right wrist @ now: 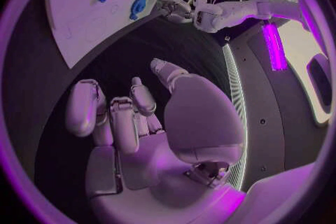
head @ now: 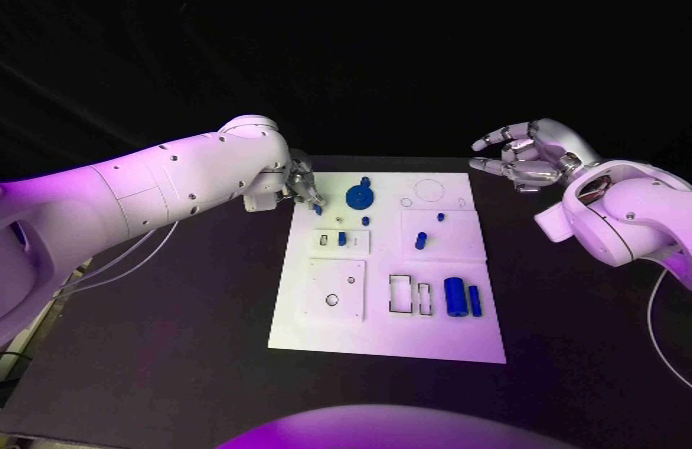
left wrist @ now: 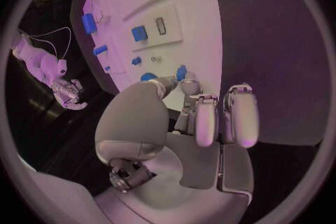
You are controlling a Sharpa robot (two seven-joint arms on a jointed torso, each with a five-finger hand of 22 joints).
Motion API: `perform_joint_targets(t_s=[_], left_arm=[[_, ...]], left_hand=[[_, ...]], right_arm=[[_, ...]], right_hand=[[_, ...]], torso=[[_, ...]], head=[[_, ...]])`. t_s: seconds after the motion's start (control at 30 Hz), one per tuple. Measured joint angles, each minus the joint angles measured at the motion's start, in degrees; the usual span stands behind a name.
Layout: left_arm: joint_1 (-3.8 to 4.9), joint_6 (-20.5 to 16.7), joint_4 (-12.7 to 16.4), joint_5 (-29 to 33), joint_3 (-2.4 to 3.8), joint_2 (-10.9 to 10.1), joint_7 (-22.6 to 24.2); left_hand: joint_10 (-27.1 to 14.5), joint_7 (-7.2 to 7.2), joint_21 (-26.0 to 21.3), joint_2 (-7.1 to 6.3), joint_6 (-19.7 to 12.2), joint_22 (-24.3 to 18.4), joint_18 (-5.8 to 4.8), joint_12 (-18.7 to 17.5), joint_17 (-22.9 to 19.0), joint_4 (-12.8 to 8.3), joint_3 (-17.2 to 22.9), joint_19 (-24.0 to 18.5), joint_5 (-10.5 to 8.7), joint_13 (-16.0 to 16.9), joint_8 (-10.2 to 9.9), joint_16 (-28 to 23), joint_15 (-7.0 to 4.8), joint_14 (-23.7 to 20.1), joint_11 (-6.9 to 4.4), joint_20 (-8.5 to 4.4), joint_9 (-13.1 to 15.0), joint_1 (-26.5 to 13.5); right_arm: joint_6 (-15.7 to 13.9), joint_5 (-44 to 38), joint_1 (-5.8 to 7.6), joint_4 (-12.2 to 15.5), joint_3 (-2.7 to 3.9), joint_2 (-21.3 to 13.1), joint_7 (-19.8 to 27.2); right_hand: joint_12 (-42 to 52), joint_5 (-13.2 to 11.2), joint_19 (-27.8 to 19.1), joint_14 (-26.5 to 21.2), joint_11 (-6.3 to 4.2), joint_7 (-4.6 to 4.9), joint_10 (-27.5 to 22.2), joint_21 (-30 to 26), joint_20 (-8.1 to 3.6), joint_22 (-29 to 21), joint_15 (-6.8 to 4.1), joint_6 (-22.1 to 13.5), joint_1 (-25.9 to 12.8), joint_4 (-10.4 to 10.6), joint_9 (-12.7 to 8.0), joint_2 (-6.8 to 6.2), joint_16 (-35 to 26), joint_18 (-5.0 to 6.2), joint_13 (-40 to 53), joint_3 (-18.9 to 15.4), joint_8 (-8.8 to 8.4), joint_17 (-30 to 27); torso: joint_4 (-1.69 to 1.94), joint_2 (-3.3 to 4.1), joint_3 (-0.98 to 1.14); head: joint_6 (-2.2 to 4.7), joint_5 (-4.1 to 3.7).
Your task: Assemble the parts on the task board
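The white task board (head: 433, 334) lies in the middle of the black table. My left hand (head: 300, 187) is at its far left corner, thumb and a finger still apart and closing above a small blue part (head: 317, 209), which the left wrist view shows beyond the fingertips (left wrist: 181, 73). Just right of it lies a round blue part (head: 361, 194). Small blue pegs (head: 365, 220) (head: 420, 239) and a small blue piece (head: 342, 238) sit mid-board. A blue cylinder (head: 454, 295) and a blue bar (head: 475, 300) lie at the near right. My right hand (head: 526, 154) hangs beyond the far right corner, fingers apart, holding nothing.
Rectangular cut-outs (head: 410, 293) and a square plate with a hole (head: 335, 290) mark the board's near half. Round outlines (head: 430, 190) sit at its far right. Bare black table (head: 188, 349) surrounds the board on all sides.
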Motion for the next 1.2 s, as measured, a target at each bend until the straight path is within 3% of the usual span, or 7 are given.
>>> perform_joint_targets(t_s=[0.13, 0.53, 0.6, 0.63, 0.83, 1.03, 1.2], left_arm=[[0.00, -0.52, 0.05, 0.87, 0.00, -0.08, 0.18], [0.00, -2.02, -0.02, 4.37, -0.05, -0.38, 0.87], [0.00, -2.17, 0.00, 4.88, -0.05, -0.61, 0.97], [-0.01, -2.23, 0.06, 5.08, -0.05, -0.75, 1.03], [-0.11, -2.83, 1.72, 6.39, -0.06, -2.45, 1.68], [-0.37, -3.74, 5.22, 7.27, -0.06, -5.14, 2.85], [-0.65, -4.83, 8.76, 7.78, -0.06, -7.66, 4.11]], left_hand=[[0.01, -0.21, 0.00, -0.28, -0.07, 0.09, 0.00, -0.01, 0.00, -2.37, 5.94, 0.00, -0.88, -0.08, 1.90, 0.00, -0.20, 0.20, -0.40, 0.00, 0.13, 1.58], [-0.23, 0.14, 0.00, -1.36, -1.61, 0.21, 0.00, -0.41, 0.00, 0.30, 8.62, 0.00, -1.03, -1.39, 4.78, 0.00, -0.20, 0.20, -0.16, 0.00, 1.72, 1.54], [-0.32, 0.23, 0.00, -2.37, -1.70, 0.21, 0.00, -0.60, 0.00, -2.57, 11.77, 0.00, -1.02, -1.51, 4.95, 0.00, -0.20, 0.20, -0.05, 0.00, 2.12, 0.68], [-0.32, 0.23, 0.00, -2.58, -1.70, 0.22, -0.01, -0.60, 0.00, -2.45, 11.90, 0.00, -0.96, -1.51, 4.96, 0.00, -0.20, 0.20, -0.05, 0.00, 2.13, 0.63], [-0.30, 0.46, 0.06, -5.30, -1.43, 0.31, 0.00, -0.44, 0.00, -3.43, 12.96, 0.00, 2.38, -0.88, 5.50, 0.00, -0.20, 0.20, -0.07, 0.00, 2.54, -0.46], [0.98, -0.16, 0.22, -6.50, -0.01, 0.52, 0.00, 0.15, 0.00, -3.69, 12.71, 0.00, 6.15, 0.04, 5.50, 0.00, -0.20, 0.20, -0.51, 0.00, 2.47, -1.03], [1.46, -0.18, 0.50, -6.73, 0.40, 0.91, 0.00, 0.44, 0.00, -3.86, 12.55, 0.00, 6.89, 0.58, 5.50, 0.00, -0.19, 0.20, -0.60, 0.00, 2.23, -0.92]], right_arm=[[-0.01, 0.00, 0.00, -0.01, 0.00, -0.02, 0.02], [-0.05, 0.00, 0.00, -0.01, 0.00, -0.04, 0.06], [-0.05, 0.00, 0.00, -0.02, 0.00, -0.03, 0.07], [-0.05, 0.00, 0.00, -0.02, 0.00, -0.03, 0.07], [-0.06, 0.00, -0.01, -0.03, 0.00, -0.03, 0.08], [-0.08, 0.00, -0.01, 0.00, 0.00, -0.15, 0.09], [-0.11, 0.00, -0.01, 0.03, 0.00, -0.29, 0.09]], right_hand=[[0.00, 0.00, 0.00, 0.00, 0.00, 0.00, 0.00, 0.00, 0.00, 0.00, 0.00, 0.00, 0.00, 0.00, 0.00, 0.00, 0.00, 0.00, 0.00, 0.00, 0.00, 0.00], [0.00, 0.00, 0.00, 0.00, 0.00, 0.00, 0.00, 0.00, 0.00, 0.00, 0.00, 0.00, 0.00, 0.00, -0.05, 0.00, 0.00, 0.00, 0.00, 0.00, 0.23, 0.00], [0.00, 0.00, 0.00, 0.00, 0.00, 0.00, 0.00, 0.00, 0.00, 0.00, 0.00, 0.00, 0.00, 0.00, -0.05, 0.00, 0.00, 0.00, 0.00, 0.00, 0.23, 0.00], [0.00, 0.00, 0.00, 0.00, 0.00, 0.00, 0.00, 0.00, 0.00, 0.00, 0.00, 0.00, 0.00, 0.00, -0.05, 0.00, 0.00, 0.00, 0.00, 0.00, 0.23, 0.00], [0.00, 0.23, 0.00, 0.00, 0.00, 0.00, 0.00, 0.00, 0.00, 0.00, 0.00, 0.00, 0.00, 0.00, -0.04, 0.00, 0.00, 0.00, 0.00, 0.00, 0.23, 0.00], [0.00, 0.23, 0.00, 0.00, 0.00, 0.00, 0.00, 0.00, 0.00, 0.00, 0.00, 0.00, 0.00, 0.00, -0.04, 0.00, 0.00, 0.00, 0.00, 0.00, 0.23, 0.00], [0.00, 0.23, 0.00, 0.00, 0.00, 0.00, 0.00, 0.00, 0.00, 0.00, 0.00, 0.00, 0.00, 0.01, -0.04, 0.00, 0.00, 0.00, 0.00, 0.00, 0.23, 0.00]], torso=[[-0.03, -0.02, 0.02], [0.03, -0.07, 0.04], [0.03, -0.07, 0.07], [0.03, -0.08, 0.07], [0.01, -0.09, 0.07], [0.04, -0.09, 0.07], [0.12, -0.10, 0.03]], head=[[-0.05, 0.01], [-0.17, 0.19], [-0.17, 0.25], [-0.17, 0.27], [-0.18, 0.37], [-0.26, 0.40], [-0.31, 0.40]])
